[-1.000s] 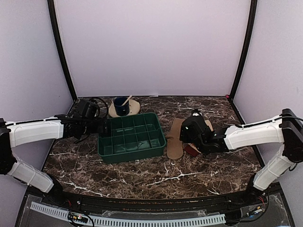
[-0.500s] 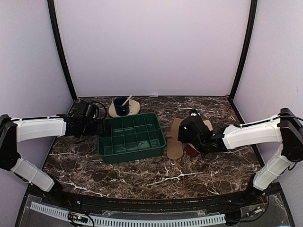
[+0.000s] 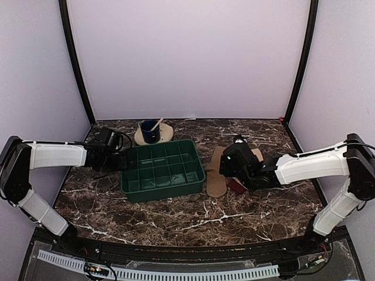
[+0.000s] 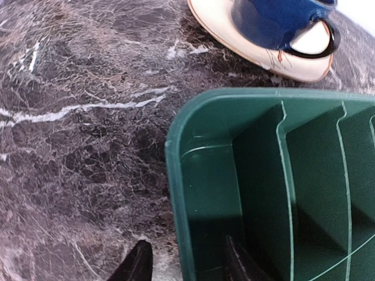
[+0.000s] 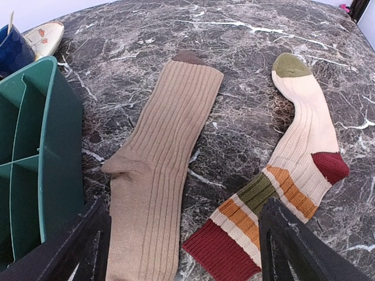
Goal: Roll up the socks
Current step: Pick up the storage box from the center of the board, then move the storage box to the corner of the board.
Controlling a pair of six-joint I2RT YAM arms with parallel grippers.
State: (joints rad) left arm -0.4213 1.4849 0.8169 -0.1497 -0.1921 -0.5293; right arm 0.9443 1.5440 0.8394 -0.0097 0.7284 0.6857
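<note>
Two socks lie flat, side by side, on the marble table to the right of a green tray (image 3: pixel 164 191). The plain tan sock (image 5: pixel 158 164) is on the left and also shows from above (image 3: pixel 217 175). The striped sock (image 5: pixel 299 158) has red, orange and green bands; from above its red end (image 3: pixel 237 186) and part of its cream length show around the arm. My right gripper (image 5: pixel 184 219) hovers open over both socks' cuffs, a finger outside each, holding nothing. My left gripper (image 4: pixel 188 263) is open astride the tray's left wall (image 4: pixel 176 175), one finger inside and one outside.
A blue cup (image 3: pixel 150 131) with a stick in it stands on a cream saucer (image 4: pixel 258 52) behind the tray's far left corner. The tray (image 5: pixel 41 146) has several divided compartments and lies close to the plain sock's left side.
My left gripper has slid a little left along the tray's wall and its jaws have narrowed. The right gripper has edged slightly left over the socks.
</note>
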